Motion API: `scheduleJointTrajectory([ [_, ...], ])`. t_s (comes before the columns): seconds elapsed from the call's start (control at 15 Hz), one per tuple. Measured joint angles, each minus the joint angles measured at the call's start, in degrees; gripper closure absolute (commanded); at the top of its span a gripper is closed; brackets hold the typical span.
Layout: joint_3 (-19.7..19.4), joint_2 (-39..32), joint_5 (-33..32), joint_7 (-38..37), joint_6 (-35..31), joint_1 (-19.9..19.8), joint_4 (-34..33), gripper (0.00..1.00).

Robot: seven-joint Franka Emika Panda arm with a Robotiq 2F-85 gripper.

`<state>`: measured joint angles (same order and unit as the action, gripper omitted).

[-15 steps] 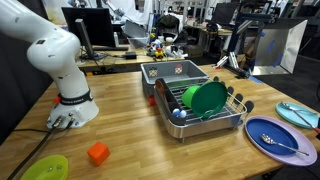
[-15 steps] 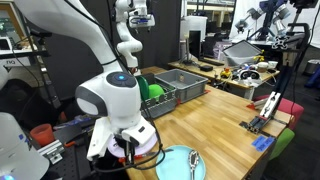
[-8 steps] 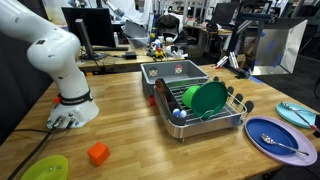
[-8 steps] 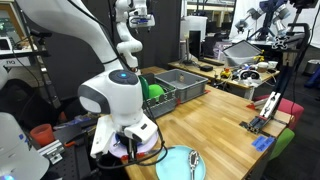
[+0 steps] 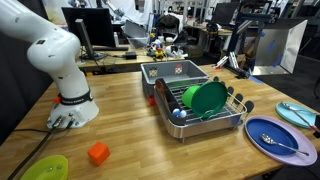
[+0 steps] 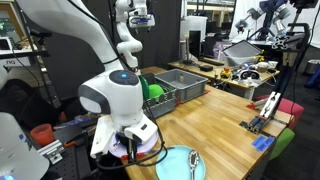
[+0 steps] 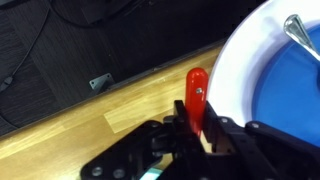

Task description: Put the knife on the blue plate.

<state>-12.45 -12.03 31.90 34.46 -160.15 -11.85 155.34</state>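
Observation:
In the wrist view my gripper is shut on the knife. Its orange-red handle sticks out past the jaws and is held between them. The handle hangs over the wooden table, right beside the pale rim of the blue plate, which fills the right of that view. A silver utensil lies in the plate. A pale turquoise plate with a spoon in it also shows at the bottom of an exterior view. The gripper shows in the second exterior view, down at the plates.
The table's edge runs close behind the knife, with dark floor and cables beyond. A dish rack holds a green plate. A violet-blue plate, another pale blue plate, an orange block and a lime plate lie on the table.

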Motion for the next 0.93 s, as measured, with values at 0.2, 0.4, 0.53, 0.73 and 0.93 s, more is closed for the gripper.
scheduleJointTrajectory([
  [0.2,-1.0,-1.2,-0.8,-0.1,3.8,-0.1,-1.7,0.95],
  [0.4,-2.3,-3.9,-5.3,-2.1,8.8,-0.8,-5.1,0.95],
  [0.53,-2.1,-5.7,-10.1,-5.0,11.1,-2.7,-8.0,0.95],
  [0.73,-1.9,-7.8,-14.8,-7.9,13.4,-4.6,-12.3,0.95],
  [0.93,-1.6,-9.5,-17.7,-9.3,15.2,-5.4,-15.7,0.95],
])
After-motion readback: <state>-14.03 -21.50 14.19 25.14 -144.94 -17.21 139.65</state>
